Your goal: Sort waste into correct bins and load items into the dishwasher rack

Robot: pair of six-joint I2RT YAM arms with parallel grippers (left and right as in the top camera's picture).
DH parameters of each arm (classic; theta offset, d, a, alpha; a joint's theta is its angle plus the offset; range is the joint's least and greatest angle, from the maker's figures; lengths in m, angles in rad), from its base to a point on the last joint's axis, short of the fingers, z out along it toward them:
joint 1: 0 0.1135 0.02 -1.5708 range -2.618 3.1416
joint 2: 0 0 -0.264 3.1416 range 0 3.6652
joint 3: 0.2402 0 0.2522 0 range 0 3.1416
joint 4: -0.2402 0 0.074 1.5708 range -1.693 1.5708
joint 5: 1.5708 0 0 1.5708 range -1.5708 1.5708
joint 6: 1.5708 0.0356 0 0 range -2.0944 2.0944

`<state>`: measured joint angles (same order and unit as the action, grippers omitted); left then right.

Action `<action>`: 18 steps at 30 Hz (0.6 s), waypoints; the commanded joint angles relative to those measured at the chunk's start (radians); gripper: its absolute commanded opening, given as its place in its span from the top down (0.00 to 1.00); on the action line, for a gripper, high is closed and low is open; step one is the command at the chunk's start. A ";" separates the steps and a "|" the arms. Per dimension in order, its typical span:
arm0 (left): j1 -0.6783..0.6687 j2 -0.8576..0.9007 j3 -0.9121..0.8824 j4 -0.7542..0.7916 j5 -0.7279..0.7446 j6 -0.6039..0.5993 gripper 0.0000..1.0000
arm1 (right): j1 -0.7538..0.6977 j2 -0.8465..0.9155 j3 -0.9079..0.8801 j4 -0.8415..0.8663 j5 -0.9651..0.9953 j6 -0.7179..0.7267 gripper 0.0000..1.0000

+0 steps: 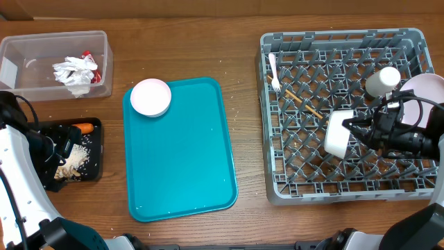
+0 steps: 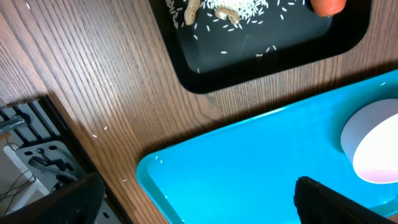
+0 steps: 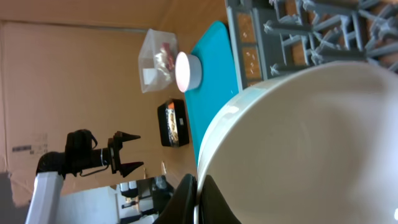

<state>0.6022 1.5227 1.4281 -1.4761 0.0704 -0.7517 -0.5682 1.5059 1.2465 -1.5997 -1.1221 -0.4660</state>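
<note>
Bowl, small, pale [image 1: 338,133]: held over the middle of the dishwasher rack [image 1: 333,195], tipped on its side above the pegs. The right gripper [image 1: 355,130] has its fingers pinched together on the rim.

- Handling: by its look you have a light, rigid, smooth dish. It is likely slippery and may chip if dropped on the pegs. The rim is the sensible hold. Judge the grip as thin, so lower it gently between the pegs before you let go.
- Second bowl [image 1: 150,96]: sits upright on the far left corner of the teal tray [image 1: 184,160]. Take it by the rim too.
- Left gripper [image 3: 132,151]: fingers spread wide, nothing in them, hovering near the black tray [image 1: 94,163].

Counts:
- bowls: two
- plate [image 1: 424,94]: one, in the rack
- cup [image 1: 382,80]: one, in the rack
- fork [image 1: 274,73]: one, in the rack
- wooden stick [image 1: 305,104]: one, in the rack
- bins: two
  - clear tub [image 1: 35,43], holding a clump of napkins [image 1: 73,71] (number not clear) and one wrapper [image 1: 89,58]
  - black tray, holding loose food scraps [image 1: 75,161] and one carrot piece [image 1: 84,128]
</note>
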 commanded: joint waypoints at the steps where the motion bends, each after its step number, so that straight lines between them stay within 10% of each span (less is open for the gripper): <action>1: 0.000 0.002 -0.002 0.000 -0.003 0.015 0.00 | -0.005 -0.016 -0.036 0.017 -0.126 -0.117 0.96; 18: 0.000 0.002 -0.002 0.000 -0.003 0.015 0.00 | -0.004 -0.016 -0.231 0.107 -0.136 -0.174 0.96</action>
<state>0.6022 1.5227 1.4281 -1.4761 0.0704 -0.7517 -0.5690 1.5059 1.0241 -1.4998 -1.2304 -0.6178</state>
